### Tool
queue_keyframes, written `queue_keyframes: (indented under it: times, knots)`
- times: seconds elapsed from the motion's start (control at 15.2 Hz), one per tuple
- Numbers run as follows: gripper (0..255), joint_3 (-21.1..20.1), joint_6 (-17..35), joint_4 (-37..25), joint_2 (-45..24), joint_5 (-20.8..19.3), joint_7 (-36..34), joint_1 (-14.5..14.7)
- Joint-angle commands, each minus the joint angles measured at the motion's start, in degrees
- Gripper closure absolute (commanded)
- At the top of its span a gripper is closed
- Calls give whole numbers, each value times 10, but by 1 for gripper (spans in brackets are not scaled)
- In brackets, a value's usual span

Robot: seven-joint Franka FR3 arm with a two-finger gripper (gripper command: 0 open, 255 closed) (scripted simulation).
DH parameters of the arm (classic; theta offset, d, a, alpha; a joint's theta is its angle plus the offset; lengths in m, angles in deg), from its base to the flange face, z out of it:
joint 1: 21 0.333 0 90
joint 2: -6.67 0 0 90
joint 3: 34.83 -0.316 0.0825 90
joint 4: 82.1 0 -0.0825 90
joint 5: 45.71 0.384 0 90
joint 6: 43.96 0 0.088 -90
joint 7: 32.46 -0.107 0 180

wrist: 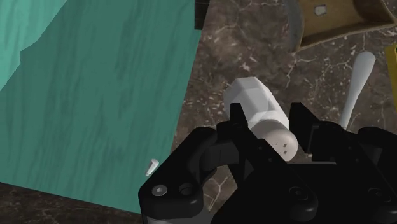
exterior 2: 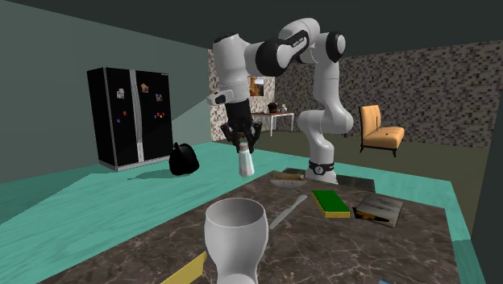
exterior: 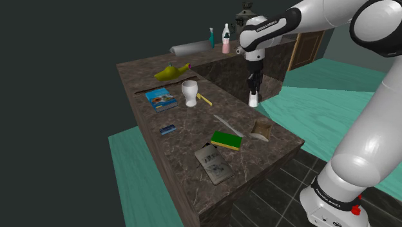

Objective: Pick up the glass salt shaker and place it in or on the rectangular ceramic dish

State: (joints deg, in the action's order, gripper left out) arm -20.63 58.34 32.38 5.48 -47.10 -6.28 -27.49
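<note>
**A:** Widest first: the dark marble counter runs across the shoulder view. The white arm arcs over it from the stand at lower right.

**B:** In the second exterior view a black fridge stands at the far wall, with teal floor around the counter.

**A:** Down on the stone, the brown rectangular dish sits near the end by the stand. A flat green block lies just beside it.

**B:** A white goblet stands upright farther along, and a pale knife lies between goblet and dish.

**A:** Now the gripper, pointing straight down and clamped on the salt shaker, which is drawn plain white.

**B:** The wrist view agrees: both black fingers clasp it, with its rounded, holed top toward the camera.

**A:** The shaker hangs in the air, clear of the counter, above its edge where stone meets the teal floor. The dish lies below, apart from it.
</note>
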Motion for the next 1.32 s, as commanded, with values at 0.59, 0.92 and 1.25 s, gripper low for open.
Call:
queue_keyframes:
  times: [0.59, 0.92, 1.25]
  knots:
    - [255, -4, -67, -31, 37, -7, -9, 4]
    - [255, -24, -77, 70, 149, -20, -49, 16]
    - [255, -51, -104, 152, 258, -20, -88, 24]
